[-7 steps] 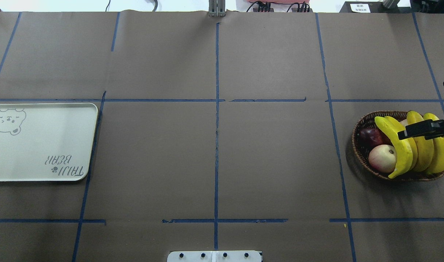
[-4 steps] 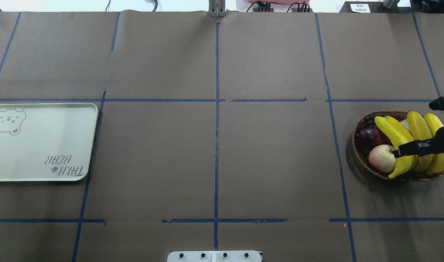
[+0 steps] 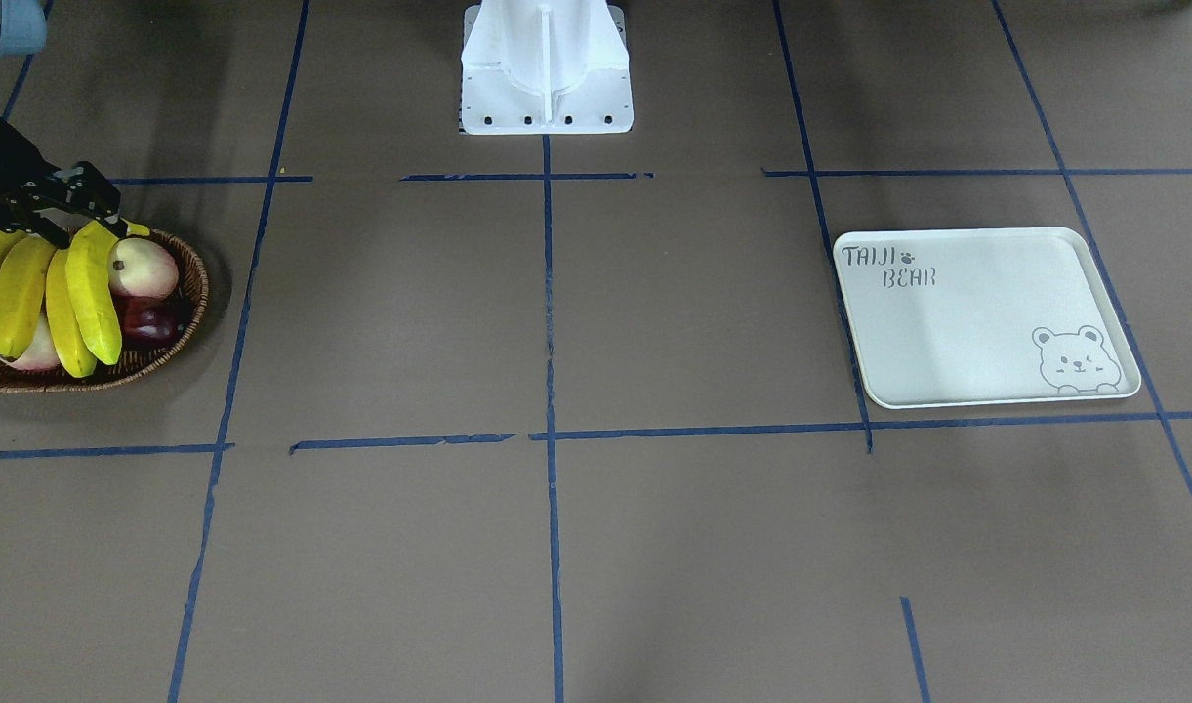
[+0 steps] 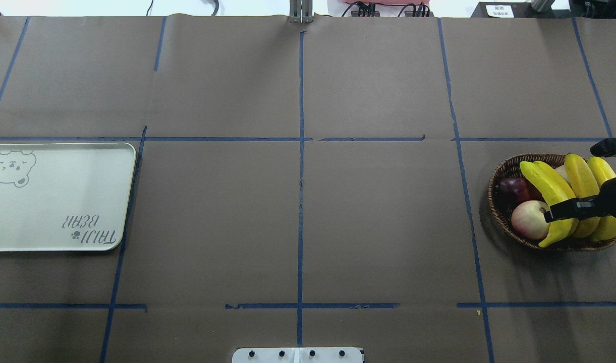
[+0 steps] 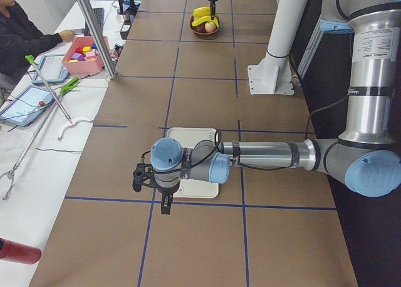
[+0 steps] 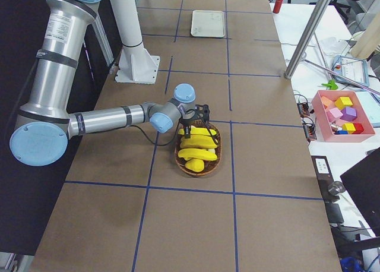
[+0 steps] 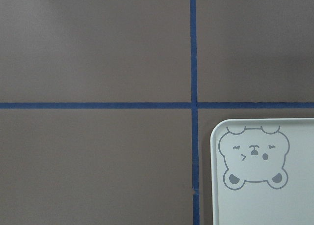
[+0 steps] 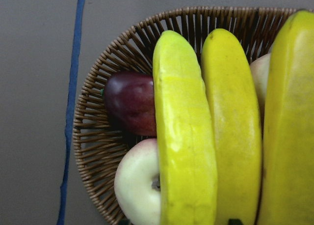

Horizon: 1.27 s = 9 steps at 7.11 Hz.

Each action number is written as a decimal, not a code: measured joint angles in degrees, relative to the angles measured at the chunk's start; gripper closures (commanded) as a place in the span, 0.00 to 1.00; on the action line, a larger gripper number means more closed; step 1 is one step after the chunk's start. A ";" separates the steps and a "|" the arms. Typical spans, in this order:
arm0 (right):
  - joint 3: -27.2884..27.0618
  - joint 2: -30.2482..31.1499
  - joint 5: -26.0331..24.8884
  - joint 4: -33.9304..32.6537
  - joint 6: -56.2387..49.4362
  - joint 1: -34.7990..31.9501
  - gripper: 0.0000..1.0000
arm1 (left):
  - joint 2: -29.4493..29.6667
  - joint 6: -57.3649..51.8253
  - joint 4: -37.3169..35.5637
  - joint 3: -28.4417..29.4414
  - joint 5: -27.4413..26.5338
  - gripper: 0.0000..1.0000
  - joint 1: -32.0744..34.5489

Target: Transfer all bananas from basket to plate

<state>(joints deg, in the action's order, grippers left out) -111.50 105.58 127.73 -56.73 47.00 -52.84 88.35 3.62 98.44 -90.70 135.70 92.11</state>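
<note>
Four bananas (image 3: pixel 93 283) lie side by side across the basket (image 4: pixel 495 212) at the table's right end. A pale peach (image 4: pixel 529 219) and a dark red fruit (image 4: pixel 513 190) are tucked in beside them. The right gripper (image 3: pixel 59 210) hangs just over the banana ends nearest the robot, fingers spread wide and holding nothing. Whether a finger touches the peel cannot be told.

The left gripper (image 5: pixel 160 193) shows only in the left side view, above a corner of the tray (image 4: pixel 60 201). Whether its fingers are open or closed cannot be told. The tray lies at the opposite end, well apart from the basket.

The front view shows all four bananas, while the overhead view has one dark finger lying across them. The right wrist view shows three bananas up close. The left wrist view catches the tray's bear corner beside a crossing of tape.

Brown paper covers the table (image 4: pixel 378 227), marked into squares by blue tape (image 4: pixel 300 201). A white robot base (image 3: pixel 545 68) stands at its edge. At a side bench a seated person (image 5: pixel 22 36) works near a pink box (image 5: pixel 84 67) of coloured blocks.
</note>
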 measured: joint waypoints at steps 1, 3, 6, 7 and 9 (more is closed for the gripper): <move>-0.12 0.06 0.06 -0.03 -0.06 -0.07 0.72 | 0.03 0.04 0.00 0.01 0.00 0.00 0.00; -0.79 0.45 0.28 0.03 -0.22 -0.26 0.99 | 0.06 0.07 0.02 0.06 0.00 0.00 -0.06; -5.46 2.41 3.24 0.18 -0.48 -3.17 1.00 | 0.06 0.13 0.64 0.04 0.00 0.00 -0.09; -7.54 1.79 7.45 0.17 -0.36 -6.18 1.00 | 0.09 0.24 0.95 -0.05 0.02 0.00 -0.09; -6.62 -7.94 12.16 -0.67 5.18 -7.15 0.99 | 1.14 6.17 1.30 -2.00 0.06 0.00 -2.85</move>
<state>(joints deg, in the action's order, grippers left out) -118.12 97.65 139.89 -57.40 52.18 -59.98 89.49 9.79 99.73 -92.71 135.76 89.26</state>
